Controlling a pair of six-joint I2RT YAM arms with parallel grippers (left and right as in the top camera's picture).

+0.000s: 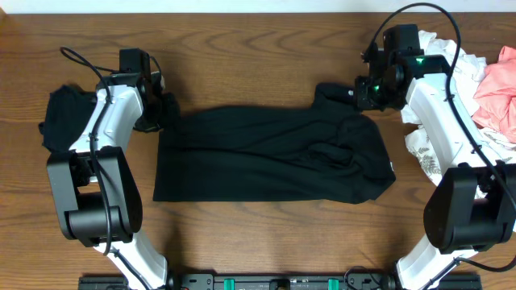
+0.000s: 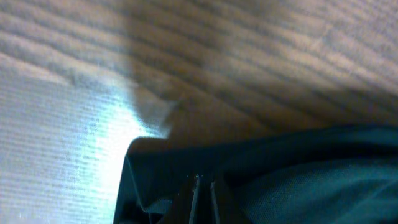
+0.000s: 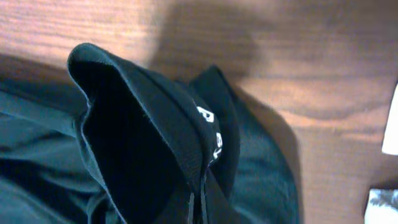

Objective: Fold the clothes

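1. Step in hand: mid-fold on the black shirt [image 1: 266, 157]. It lies flat across the middle of the table [image 1: 258, 40] as a wide band running left to right, and looks already folded once.
2. The left hand [image 2: 202, 186] has its fingers together, clamped on the shirt's far-left corner. The cloth bunches at the tips, with wood grain just beyond.
3. The right hand [image 3: 198, 202] is also together, pinching the collar [image 3: 143, 93] at the far-right end. The collar is lifted off the wood and white lettering [image 3: 208, 130] shows on its inner band.
4. Next move, as I judge it: open both hands and let go of the far corners.

   - The near-right corner looks lumpy and may need smoothing.
5. Both wrist views are tight, so I can't tell how many layers each pinch holds.
6. Surface: dark wood-grain table.
   - A pile sits by the right arm: white garment [image 1: 435, 44], pink garment [image 1: 500, 84], leaf-print garment [image 1: 421, 149].
   - A dark bundle [image 1: 60, 113] beside the left arm is probably another garment.
   - Nothing of the room shows past the table.
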